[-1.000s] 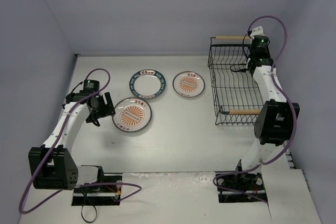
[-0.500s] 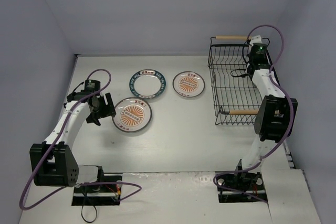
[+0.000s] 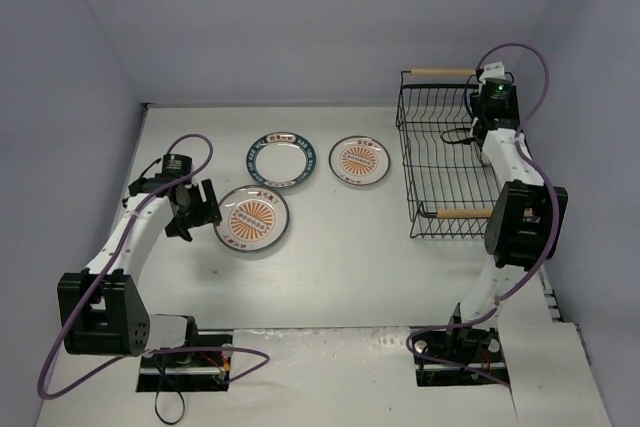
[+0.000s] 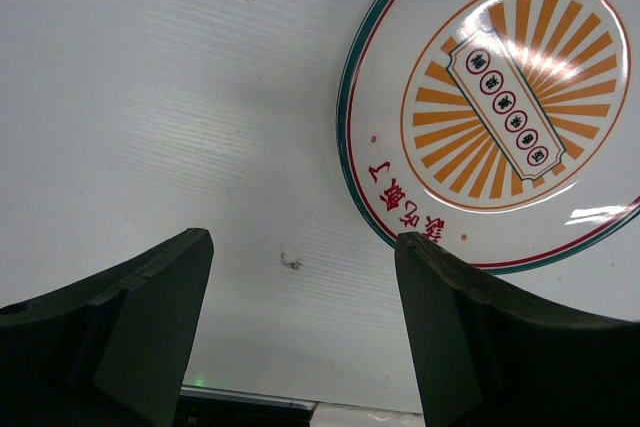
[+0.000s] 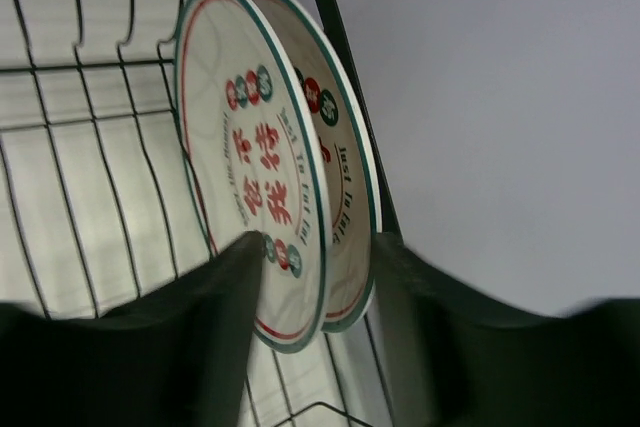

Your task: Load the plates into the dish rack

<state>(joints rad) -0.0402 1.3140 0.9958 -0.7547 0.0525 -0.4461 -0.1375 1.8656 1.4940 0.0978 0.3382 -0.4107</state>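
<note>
A sunburst plate lies flat on the table; in the left wrist view this plate is just ahead and right of my fingers. My left gripper is open and empty, low over the table at the plate's left rim. A dark teal-rimmed plate and a second sunburst plate lie further back. The black wire dish rack stands at the right. Two red-character plates stand on edge inside it. My right gripper reaches into the rack, its jaws apart on either side of their lower rims.
The rack's wooden handles are at its far end and near end. The grey side wall is close behind the rack. Walls bound the table on the left, back and right.
My right arm has moved down at the rack. My left gripper has not moved and stays beside the sunburst plate. The plates on the table have not moved.
</note>
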